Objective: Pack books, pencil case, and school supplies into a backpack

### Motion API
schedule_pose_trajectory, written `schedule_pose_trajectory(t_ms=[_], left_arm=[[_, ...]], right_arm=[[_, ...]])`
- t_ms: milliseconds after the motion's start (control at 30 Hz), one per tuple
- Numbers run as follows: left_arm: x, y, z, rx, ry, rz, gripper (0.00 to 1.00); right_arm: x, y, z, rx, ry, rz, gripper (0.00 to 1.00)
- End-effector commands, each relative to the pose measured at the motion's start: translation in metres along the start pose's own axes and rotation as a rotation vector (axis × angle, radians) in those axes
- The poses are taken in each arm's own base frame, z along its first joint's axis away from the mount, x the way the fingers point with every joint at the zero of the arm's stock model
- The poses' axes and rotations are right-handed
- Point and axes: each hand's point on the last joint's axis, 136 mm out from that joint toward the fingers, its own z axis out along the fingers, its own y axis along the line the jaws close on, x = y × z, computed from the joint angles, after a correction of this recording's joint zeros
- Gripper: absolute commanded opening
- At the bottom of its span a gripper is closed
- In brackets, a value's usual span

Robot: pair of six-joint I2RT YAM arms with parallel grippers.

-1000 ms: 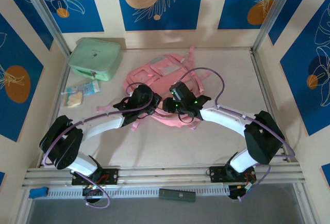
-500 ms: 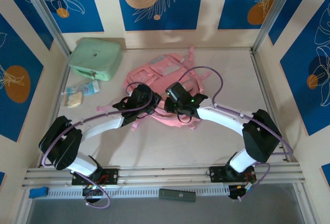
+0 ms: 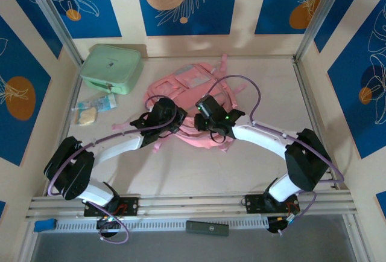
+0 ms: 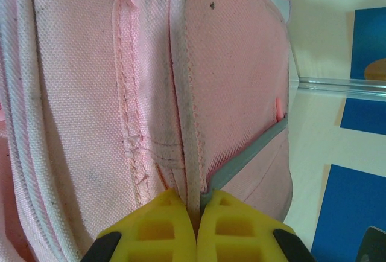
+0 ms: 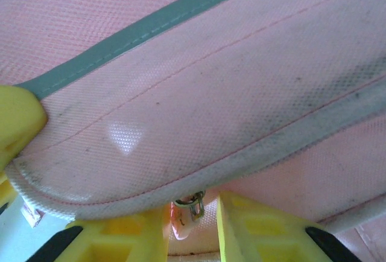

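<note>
Inspection finding: no legible text, brand, number or sign is presenting itself in any view. The mint-green case [image 3: 111,69] is carrying a small dark mark on its lid, too small to read. The backpack [image 4: 229,63] is showing plain pink weave, seams and grey piping at close range.

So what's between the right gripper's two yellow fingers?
A little metal ring on the pink backpack sits between the fingers of the right gripper; the right wrist view shows it.
</note>
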Motion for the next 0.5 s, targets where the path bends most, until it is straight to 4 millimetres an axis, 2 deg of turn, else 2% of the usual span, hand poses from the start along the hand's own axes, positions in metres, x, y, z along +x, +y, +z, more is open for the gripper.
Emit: schedule_pose_trajectory(t_ms=[0,133,267,467], left_arm=[[-0.0082,-0.0469,-0.0183,0.129,-0.022,0.013,0.0],[-0.008,-0.0484,-0.0186,0.133,-0.021,0.013,0.0],[-0.0069,-0.049,-0.0175,0.137,-0.015,0.012,0.0],[-0.0078,-0.043,-0.0187,0.133,-0.017,0.009,0.0]], right_arm=[[-0.0225,0.0134,0.0052,-0.062,-0.076,-0.062,0.27],[-0.0278,0.0179,0.0071,-0.083,-0.1,-0.105,0.27],[-0.0286,0.0164,0.0118,-0.081,-0.096,-0.131,0.21],[-0.029,0.0105,0.0046,-0.053,-0.114,-0.182,0.13]])
